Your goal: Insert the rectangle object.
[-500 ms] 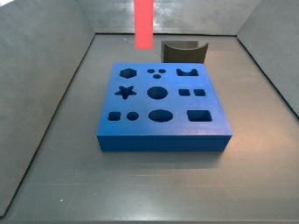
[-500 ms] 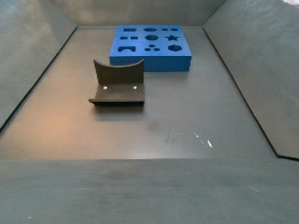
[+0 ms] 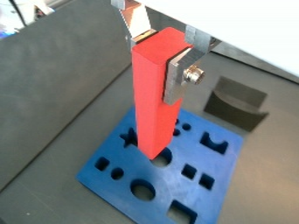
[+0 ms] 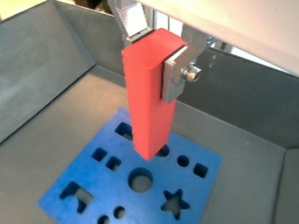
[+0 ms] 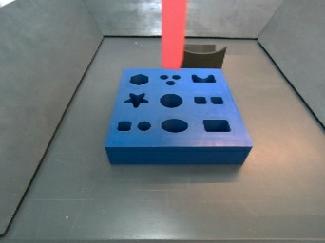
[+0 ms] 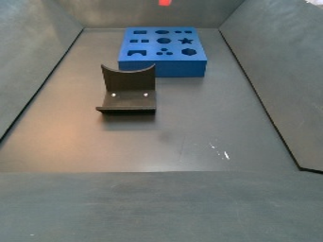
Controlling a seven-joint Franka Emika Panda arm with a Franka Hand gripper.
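I hold the rectangle object (image 3: 158, 92) upright in my gripper (image 3: 162, 45), my silver fingers (image 3: 184, 74) clamped against its upper part on opposite faces, so my hand is closed on the bar. In both wrist views the red-orange bar hangs straight down from my grip (image 4: 156, 51), its lower end free in the air above the blue block (image 3: 128, 179), not touching it. In a wrist view its bottom end appears over the block's far rows of holes, near a round hole (image 4: 142, 181) and a star-shaped hole (image 4: 174, 204), though I cannot tell which opening lies right beneath it. In a side view the bar (image 5: 172, 32) shows as a vertical red strip coming down from the top edge, its lower end lying above the back edge of the blue block (image 5: 176, 114) and just beside the fixture (image 5: 202, 54), which stands behind the block. In a side view only a small red tip (image 6: 164, 3) peeks in at the top edge, above the blue block (image 6: 165, 51), while the fixture (image 6: 127, 92) stands nearer the camera on the grey floor (image 6: 190, 142). My gripper itself shows only in the wrist views.
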